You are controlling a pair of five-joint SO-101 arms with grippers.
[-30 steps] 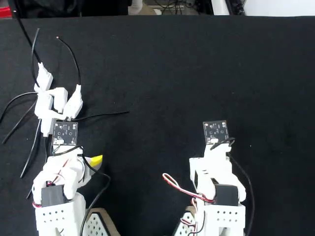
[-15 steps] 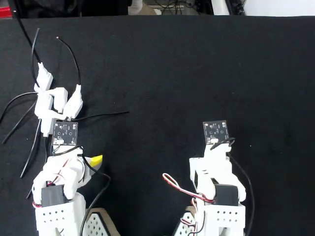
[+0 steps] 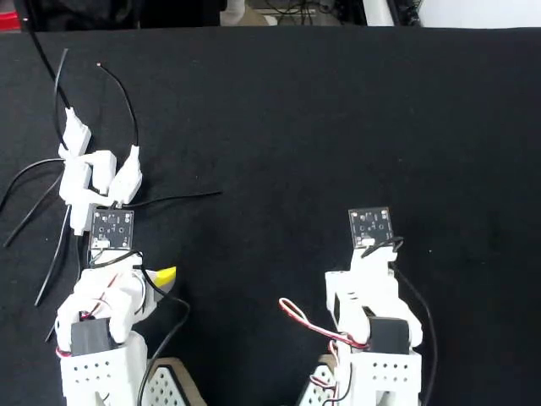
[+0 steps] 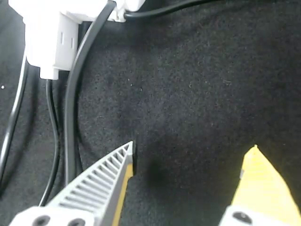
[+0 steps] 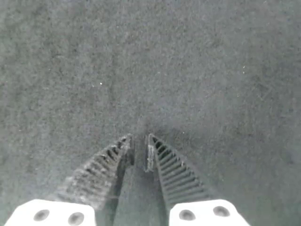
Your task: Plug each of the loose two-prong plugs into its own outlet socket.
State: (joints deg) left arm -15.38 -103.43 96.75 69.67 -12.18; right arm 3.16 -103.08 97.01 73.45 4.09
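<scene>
A white outlet block [image 3: 95, 172] lies at the table's left, with white two-prong plugs [image 3: 76, 131] [image 3: 127, 178] clustered against it and black cords [image 3: 127, 101] trailing away. Whether each plug is seated I cannot tell. My left arm [image 3: 101, 313] stands just in front of this cluster. In the left wrist view my left gripper [image 4: 193, 148] is open over bare black cloth, a white plug body [image 4: 51, 35] and a black cord [image 4: 75, 99] lying just beyond its grey finger [image 4: 106, 176]. My right gripper [image 5: 138, 150] is shut on nothing over bare cloth.
The black cloth [image 3: 338, 118] covers the whole table. My right arm [image 3: 372, 296] stands at the front right, far from the plugs. Several loose cords [image 3: 34, 211] spread left of the outlet block. Room clutter sits beyond the table's far edge.
</scene>
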